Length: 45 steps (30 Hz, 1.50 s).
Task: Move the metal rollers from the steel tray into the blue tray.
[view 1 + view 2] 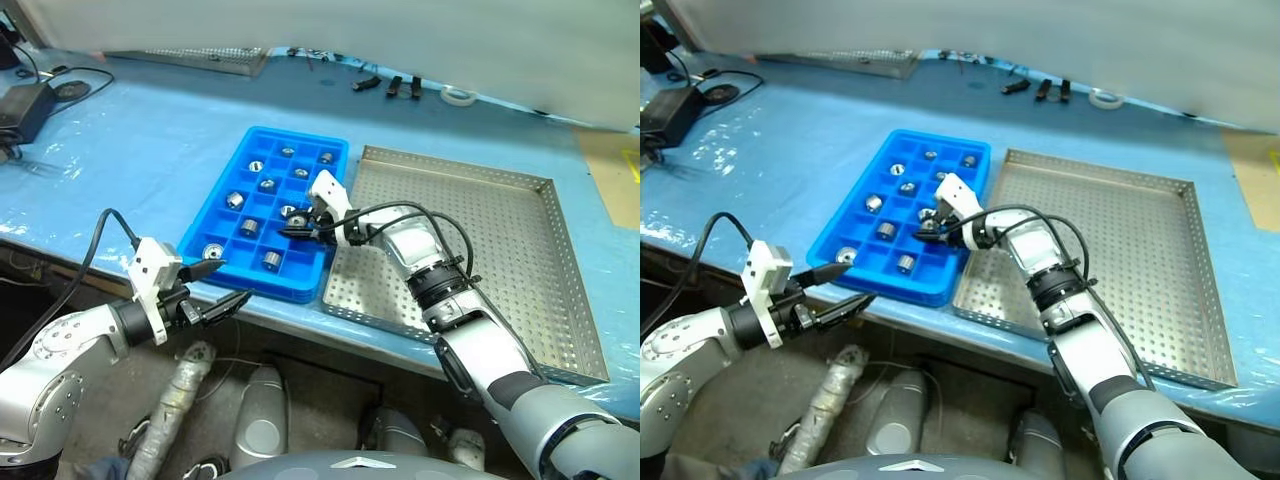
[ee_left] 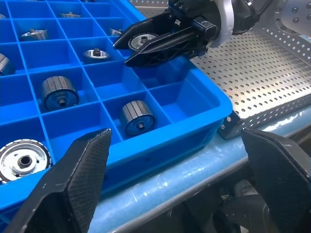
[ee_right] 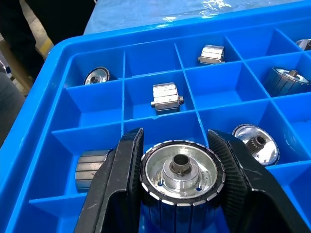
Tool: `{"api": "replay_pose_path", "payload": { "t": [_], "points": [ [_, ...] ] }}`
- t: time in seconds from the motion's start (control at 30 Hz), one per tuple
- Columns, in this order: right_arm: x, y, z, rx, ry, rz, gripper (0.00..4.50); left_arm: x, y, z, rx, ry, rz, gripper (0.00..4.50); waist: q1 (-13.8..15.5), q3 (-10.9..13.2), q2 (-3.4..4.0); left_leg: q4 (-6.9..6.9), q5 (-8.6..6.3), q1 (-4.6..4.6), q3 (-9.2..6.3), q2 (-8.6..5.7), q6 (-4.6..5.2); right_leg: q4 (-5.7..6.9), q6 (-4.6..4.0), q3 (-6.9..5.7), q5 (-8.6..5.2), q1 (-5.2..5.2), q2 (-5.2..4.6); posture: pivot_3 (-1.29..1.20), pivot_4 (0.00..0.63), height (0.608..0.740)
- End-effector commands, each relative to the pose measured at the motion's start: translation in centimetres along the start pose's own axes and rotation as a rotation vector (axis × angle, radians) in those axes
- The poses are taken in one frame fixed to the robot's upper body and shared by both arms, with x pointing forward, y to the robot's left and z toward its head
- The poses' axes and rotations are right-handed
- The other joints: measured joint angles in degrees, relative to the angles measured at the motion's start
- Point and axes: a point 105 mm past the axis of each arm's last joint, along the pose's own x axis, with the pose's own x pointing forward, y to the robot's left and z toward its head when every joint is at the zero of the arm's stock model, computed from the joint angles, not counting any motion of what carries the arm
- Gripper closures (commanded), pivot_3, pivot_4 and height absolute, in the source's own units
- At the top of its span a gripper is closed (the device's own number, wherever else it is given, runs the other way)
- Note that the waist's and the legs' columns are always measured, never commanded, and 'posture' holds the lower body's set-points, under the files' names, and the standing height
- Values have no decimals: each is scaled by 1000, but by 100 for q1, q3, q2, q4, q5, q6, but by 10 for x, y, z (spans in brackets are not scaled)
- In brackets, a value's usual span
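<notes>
In the left eye view, the steel tray (image 1: 520, 240) lies on the blue-covered counter (image 1: 130, 150) with its perforated floor showing no rollers at all, while the blue tray (image 1: 222, 205) just beside it holds about ten metal rollers (image 1: 235, 200) spread through its compartments. The right pincer (image 1: 300, 231) reaches over the blue tray's near right part, and the left pincer (image 1: 222, 285) hangs off the counter's near edge, in front of the tray's near left corner. The right eye view gives the same layout: the steel tray's floor is bare as far as it shows, so the roller at the right pincer looks like the last one to place. In the left wrist view, the left pincer's fingers (image 2: 73, 179) stand wide apart with nothing between them, pointing at the blue tray's near wall; beyond, the right pincer hovers above a compartment with a roller between its tips. In the right wrist view, the right pincer (image 3: 181, 160) is clamped on a ribbed roller (image 3: 182, 174), its bored face turned to the camera, held low over a compartment of the blue tray. Some neighbouring compartments already carry one roller each. By my reading the task is nearly finished: what remains is to let this roller settle into its cell and draw the arm clear.
</notes>
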Motion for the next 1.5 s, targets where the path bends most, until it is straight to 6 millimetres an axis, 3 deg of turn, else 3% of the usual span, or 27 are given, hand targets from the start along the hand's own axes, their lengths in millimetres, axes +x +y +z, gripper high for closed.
{"api": "replay_pose_path", "payload": {
  "t": [0.03,0.13,0.3,0.47,0.67,1.0,1.13,1.27,1.5],
  "points": [
    [-6,1,10,-37,-20,11,1473,3,0,8,37,-24,-29,0,2,0,0,1,0,0,0,0,0,0,0,0,0,0,0,463,150,740],
    [-9,2,10,-55,-12,-3,524,7,0,9,40,-26,-53,0,-8,0,0,2,1,-1,-1,-1,-2,-1,-14,2,9,0,1,429,150,740],
    [-15,-2,21,-47,-52,-55,524,15,4,11,47,-33,-80,0,-66,0,0,5,3,-3,-1,2,-4,-1,-22,14,14,-10,15,376,150,740],
    [-36,-13,38,-30,-117,-152,524,37,12,20,76,-47,-142,0,-103,-1,0,11,7,-4,-3,8,-11,4,-22,22,15,-10,30,261,150,740],
    [-82,-28,34,6,-156,-349,524,79,18,36,128,-61,-269,0,-389,-2,-3,27,34,-1,-3,0,-53,7,-7,25,27,8,28,56,150,740],
    [-171,-29,-7,120,-162,-754,524,142,7,55,202,-80,-475,0,-1117,-4,-1,23,39,5,6,0,-56,-8,-15,33,37,6,31,-173,150,740],
    [-187,-21,-20,160,-168,-839,524,147,4,51,207,-67,-517,0,-1303,-4,-1,17,34,21,26,3,-47,-11,-17,34,36,5,31,-196,150,740],
    [-197,-14,-32,186,-166,-900,524,144,7,48,204,-65,-515,0,-1312,-4,-1,13,26,45,53,5,-34,-11,-19,39,36,11,31,-198,150,740],
    [-185,-1,-39,241,-214,-844,524,138,8,46,185,-89,-482,0,-1301,-4,-1,13,4,110,82,-1,1,-18,-16,49,34,62,11,-162,150,740]
  ]
}}
